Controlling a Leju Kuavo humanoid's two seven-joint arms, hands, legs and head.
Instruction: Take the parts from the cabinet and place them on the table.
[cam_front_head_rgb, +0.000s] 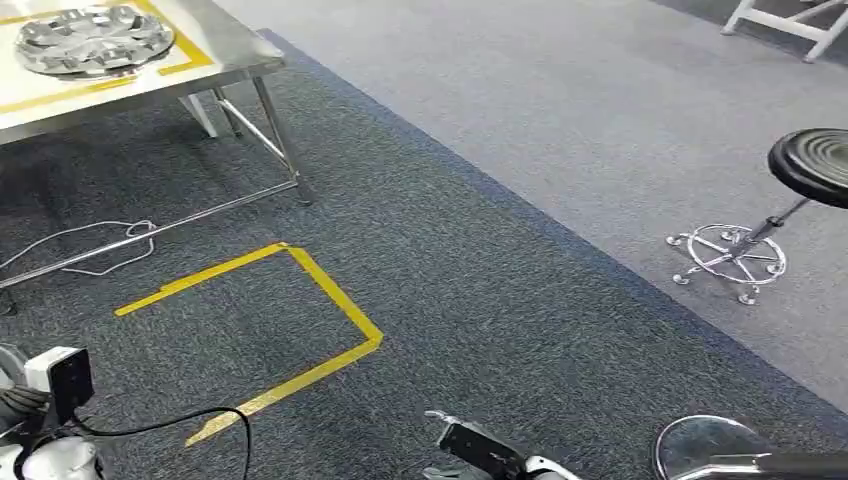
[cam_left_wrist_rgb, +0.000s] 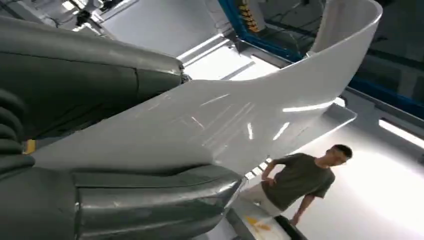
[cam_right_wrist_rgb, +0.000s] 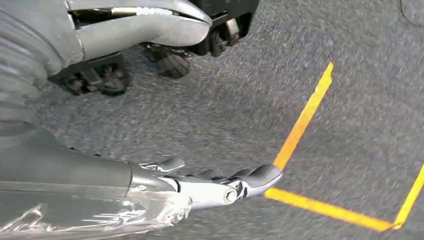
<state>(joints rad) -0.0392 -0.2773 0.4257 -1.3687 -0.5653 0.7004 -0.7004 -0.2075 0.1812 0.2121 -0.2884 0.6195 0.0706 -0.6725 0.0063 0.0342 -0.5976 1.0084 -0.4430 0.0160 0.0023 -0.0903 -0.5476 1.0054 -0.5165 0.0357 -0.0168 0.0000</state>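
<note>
In the left wrist view my left hand grips a glossy white curved panel between its thick thumb and its fingers; the panel sweeps away from the hand and curls up at its far end. My right hand hangs low over the dark carpet, fingers stretched out and apart from the thumb, nothing in it. In the head view that right hand shows at the bottom edge. A silver wheel-cover part lies on the steel table at the top left.
Yellow tape marks a box on the dark carpet in front of the table. A black stool on a chrome base stands to the right. A white cable lies under the table. A person stands behind the panel.
</note>
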